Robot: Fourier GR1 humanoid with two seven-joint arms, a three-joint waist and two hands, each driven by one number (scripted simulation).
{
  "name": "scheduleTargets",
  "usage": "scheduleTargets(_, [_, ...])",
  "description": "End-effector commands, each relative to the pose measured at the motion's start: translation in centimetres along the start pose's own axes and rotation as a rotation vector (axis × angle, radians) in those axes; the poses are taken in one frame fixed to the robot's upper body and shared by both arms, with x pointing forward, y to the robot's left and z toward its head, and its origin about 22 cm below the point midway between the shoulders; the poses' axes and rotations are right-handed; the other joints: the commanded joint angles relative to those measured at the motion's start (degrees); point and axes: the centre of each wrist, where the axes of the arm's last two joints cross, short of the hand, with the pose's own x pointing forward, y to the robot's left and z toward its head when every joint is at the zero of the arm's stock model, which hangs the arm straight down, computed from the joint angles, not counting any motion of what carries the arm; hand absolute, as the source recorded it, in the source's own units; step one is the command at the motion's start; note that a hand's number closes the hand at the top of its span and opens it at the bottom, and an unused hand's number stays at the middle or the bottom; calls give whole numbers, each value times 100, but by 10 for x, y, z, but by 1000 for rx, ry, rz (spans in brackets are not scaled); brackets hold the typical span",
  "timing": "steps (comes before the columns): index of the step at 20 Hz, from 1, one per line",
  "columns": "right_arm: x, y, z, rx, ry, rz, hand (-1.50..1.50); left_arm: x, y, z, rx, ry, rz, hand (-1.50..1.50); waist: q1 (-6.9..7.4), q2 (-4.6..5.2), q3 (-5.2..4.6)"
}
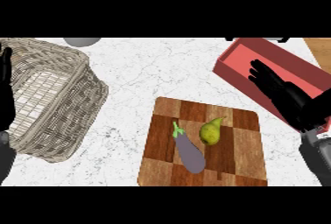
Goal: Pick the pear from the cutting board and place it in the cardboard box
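Pear (210, 130) is lying on the cutting board (245, 148), upper-middle part, not yet picked up. Its long axis is running diagonal: narrow stem end pointing up-right, fat end down-left. Eggplant (188, 151) is lying just beside it to the left, nearly touching, its long axis running from green cap at upper left down to rounded tip.

R hand (282, 94) is hovering over the red-walled box (236, 59) at upper right, fingers straight and spread, holding nothing. From it the pear is sitting down and to the left, w/ board edge between. L hand (5, 87) is resting open along the far left edge, fingers up, beside the wicker basket (58, 100), also holding nothing. R hand is clearly the nearer one, so the pick prob. falls to it.

Materials: pear yellow-green, smooth, teardrop shape. Eggplant dull purple, glossy-smooth, elongated. Board is chequered wood, dark and light squares, rounded corners. Box looks flat-sided w/ salmon-red interior. Basket is pale woven cane, open weave. Counter (142, 74) is white marble w/ grey veining. Grey round object (82, 41) is peeking in at top, cut off, can't tell what
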Motion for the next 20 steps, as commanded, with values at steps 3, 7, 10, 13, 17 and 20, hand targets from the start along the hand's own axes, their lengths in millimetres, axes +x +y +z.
scheduleTargets(3, [46, -36, 4, -377, -29, 84, -150, -10, -3, 15, -215, 58, -127, 0, -382, 56, 86])
scheduleTargets(7, [55, -82, 28, -596, 246, 417, -150, -23, -3, 40, -435, 173, -216, 0, -715, 116, 1])
scheduleTargets(10, [50, -58, 31, -729, 232, 346, -150, -25, -12, 44, -514, 193, -218, 0, -640, 67, 66])
scheduleTargets(13, [67, -32, 43, -675, 200, 483, -150, -29, -12, 44, -553, 185, -233, 0, -496, 74, 78])
scheduleTargets(17, [61, -2, 57, -538, 244, 640, -150, -29, -13, 45, -562, 190, -218, 0, -392, 76, 82])
scheduleTargets(20, [83, 7, 55, -461, 312, 709, -150, -32, -32, 42, -579, 191, -228, 0, -335, 104, 84])
